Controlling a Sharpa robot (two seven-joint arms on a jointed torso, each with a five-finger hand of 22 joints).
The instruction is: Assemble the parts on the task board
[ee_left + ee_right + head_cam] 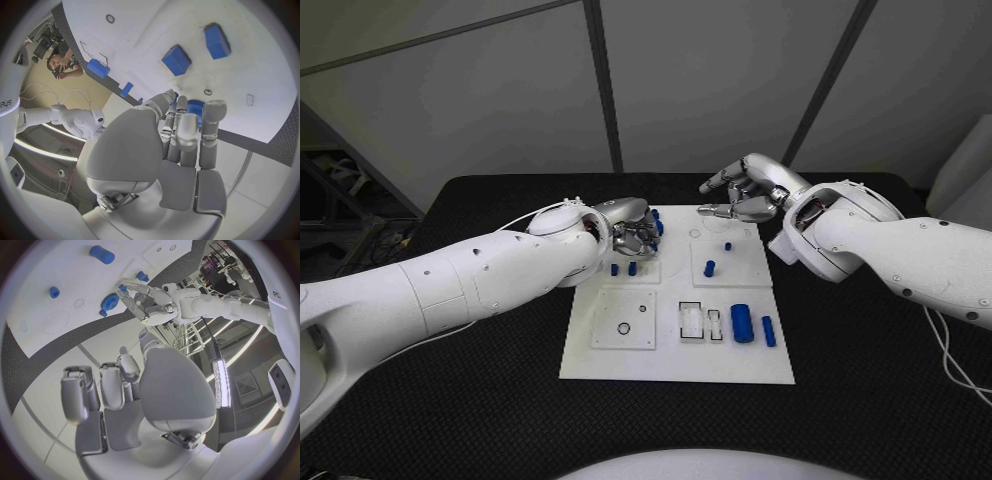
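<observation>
The white task board [678, 362] lies in the middle of the black table. My left hand [632, 228] hovers low over its far left corner, and its fingertips [187, 112] close round a small blue part beside a blue toothed wheel [197, 106], seen also as the wheel [109, 303] beside the left hand [149, 302]. Two small blue blocks [623, 268] stand just nearer than that hand. My right hand [747, 195] hangs above the board's far edge, its fingers [112, 385] loosely bent and apart, holding nothing. A blue peg [710, 268] stands in the board's right half.
A thick blue cylinder [741, 322] and a thin one [769, 330] lie near the board's right edge, beside a clear rectangular slot [691, 320]. A square plate with a small hole [625, 322] sits at the near left. Black table [473, 400] surrounds the board.
</observation>
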